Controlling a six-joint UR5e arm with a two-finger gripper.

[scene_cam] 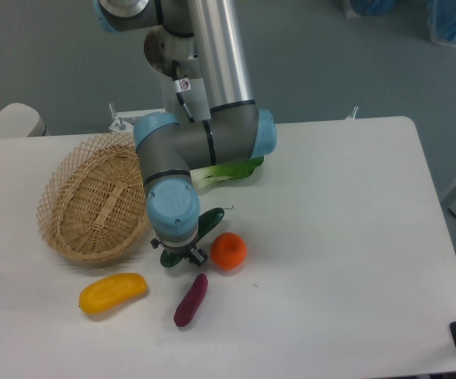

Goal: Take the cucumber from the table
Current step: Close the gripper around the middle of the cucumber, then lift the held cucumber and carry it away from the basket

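The dark green cucumber (pixel 211 221) lies slanted on the white table (pixel 346 237), its thin stem tip pointing up right. Its lower left part runs under my gripper (pixel 183 255), which points straight down over it. The blue wrist hides most of the fingers. Only dark finger parts (pixel 199 255) show at the cucumber's lower end, just left of the orange fruit. I cannot tell whether the jaws are closed on the cucumber or whether it is lifted off the table.
A wicker basket (pixel 93 207) stands tilted to the left. An orange fruit (pixel 228 250) sits right beside the gripper. A purple sweet potato (pixel 190 300) and a yellow vegetable (pixel 113 292) lie in front. A bok choy (pixel 229 170) lies behind the arm.
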